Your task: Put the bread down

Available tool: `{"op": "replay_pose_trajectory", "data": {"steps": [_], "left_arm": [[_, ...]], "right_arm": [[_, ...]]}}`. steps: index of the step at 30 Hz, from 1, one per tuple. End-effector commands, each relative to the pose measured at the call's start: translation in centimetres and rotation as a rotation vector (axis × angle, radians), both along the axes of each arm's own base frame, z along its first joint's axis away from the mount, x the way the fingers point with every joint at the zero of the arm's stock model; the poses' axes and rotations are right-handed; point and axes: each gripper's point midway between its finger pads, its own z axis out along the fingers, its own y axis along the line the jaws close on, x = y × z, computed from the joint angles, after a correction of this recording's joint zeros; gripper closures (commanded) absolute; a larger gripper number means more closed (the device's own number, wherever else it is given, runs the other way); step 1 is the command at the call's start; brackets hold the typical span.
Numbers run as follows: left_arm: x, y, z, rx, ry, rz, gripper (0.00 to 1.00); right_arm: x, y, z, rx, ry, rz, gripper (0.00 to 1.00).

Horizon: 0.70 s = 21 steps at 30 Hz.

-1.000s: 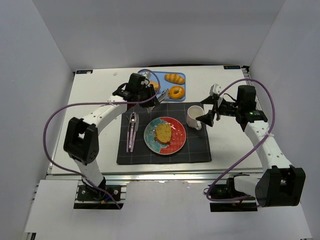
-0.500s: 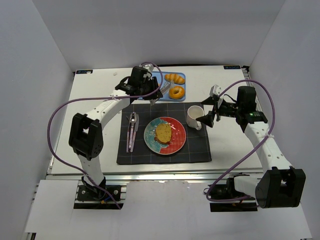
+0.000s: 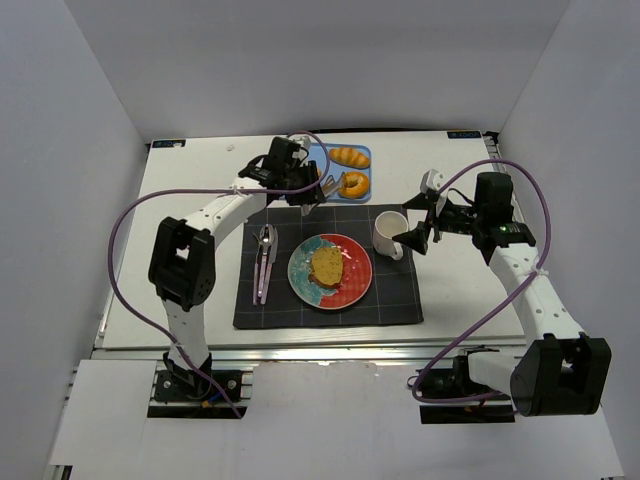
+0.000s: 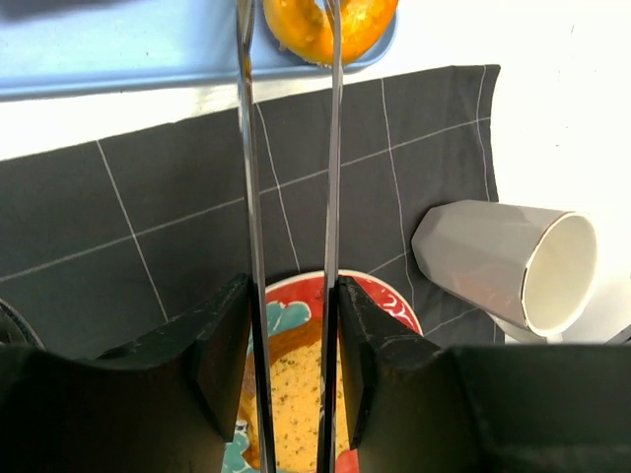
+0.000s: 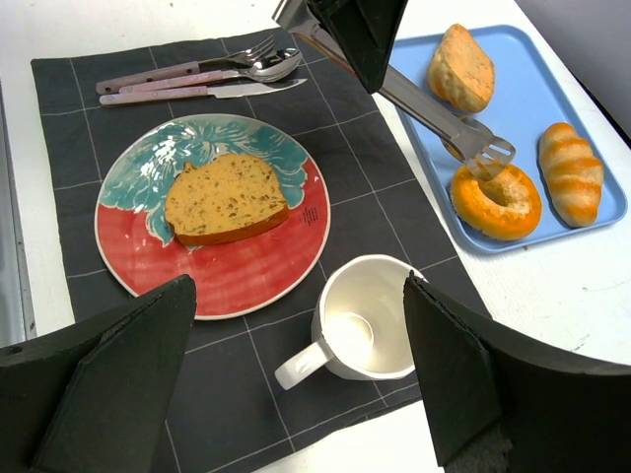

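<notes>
The tongs point(image 5: 434, 116) are gripped in the left claw point(image 4: 291, 365), their tips held over the ring-shaped roll point(image 5: 496, 200) on the blue tray point(image 5: 523, 69) — contact cannot be made out. The bread slice point(image 5: 225, 200) is laid on the red-and-teal plate point(image 5: 237, 271). The right claw point(image 3: 412, 222) is spread open beside the mug point(image 5: 360, 320).

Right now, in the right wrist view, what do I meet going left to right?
Bread → mug → donut → striped roll. Cutlery, bun and tongs overlap these, so they are left out.
</notes>
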Motion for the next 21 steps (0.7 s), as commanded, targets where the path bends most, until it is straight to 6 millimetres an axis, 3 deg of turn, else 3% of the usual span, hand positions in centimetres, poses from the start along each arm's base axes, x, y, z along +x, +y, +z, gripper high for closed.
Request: {"op": "replay_pose_trajectory", "data": {"steps": [1,13,16,21], "left_arm": [[1.2,-0.4,3.1,-0.029,-0.075,-0.014,0.51],[1.0,-0.7,2.1,-0.036,-0.043,-0.038,0.52],[1.0,-0.8,1.7,-0.033,-0.036,-0.041,0.59],[1.1,-0.9,2.9,-0.051,-0.054,-0.045,0.84]], "right_arm": [[-0.1,0.1,1.1,0.017,-0.039,0.018,0.11],[-0.1,0.1,0.9,0.019,-0.037,0.015,0.11],[-0.1,0.0,0.9,0.018,-0.035,0.012,0.11],[-0.1,0.0,1.0,0.020,-0.040,0.012,0.11]]}}
